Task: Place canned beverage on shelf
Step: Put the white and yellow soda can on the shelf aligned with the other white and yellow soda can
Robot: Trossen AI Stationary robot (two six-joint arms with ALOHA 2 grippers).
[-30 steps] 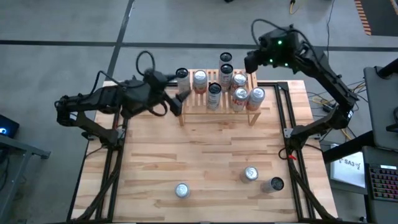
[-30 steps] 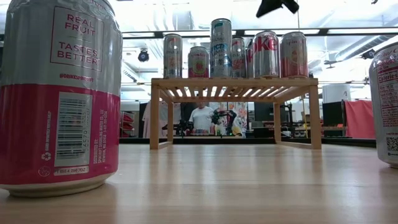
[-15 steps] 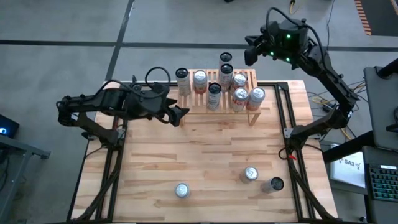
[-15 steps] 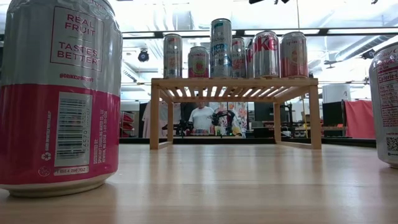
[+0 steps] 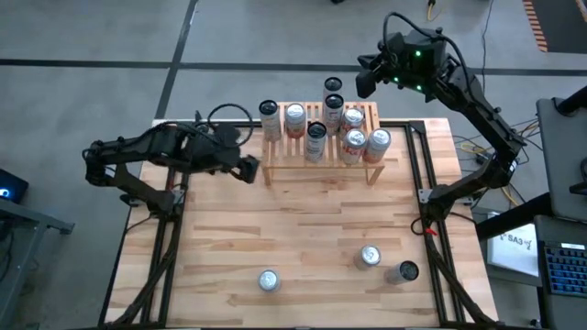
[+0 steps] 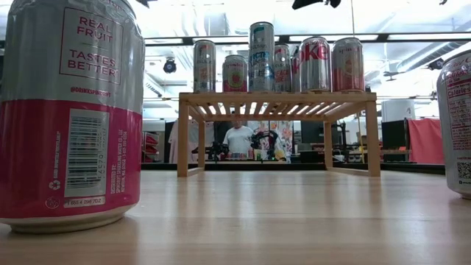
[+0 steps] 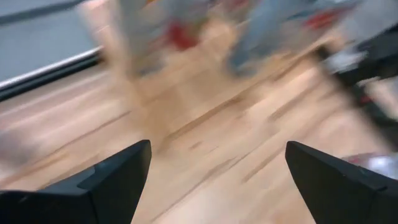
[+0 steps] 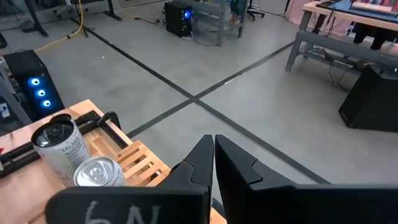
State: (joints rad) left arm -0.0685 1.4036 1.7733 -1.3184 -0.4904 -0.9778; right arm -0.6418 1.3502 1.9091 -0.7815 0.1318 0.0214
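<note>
Cans [image 5: 316, 128] crowd the shelf [image 5: 321, 158]; we see the left gripper [image 5: 249, 170], fingers wide and empty, pulled back leftward, while the right gripper [image 5: 363, 84], pinched closed, hovers behind.

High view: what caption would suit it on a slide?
Eight cans stand on the shelf; three wait on the table.

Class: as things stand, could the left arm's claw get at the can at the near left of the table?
Probably yes. The left claw is open and empty beside the shelf, and only bare tabletop lies between it and that can.
</note>
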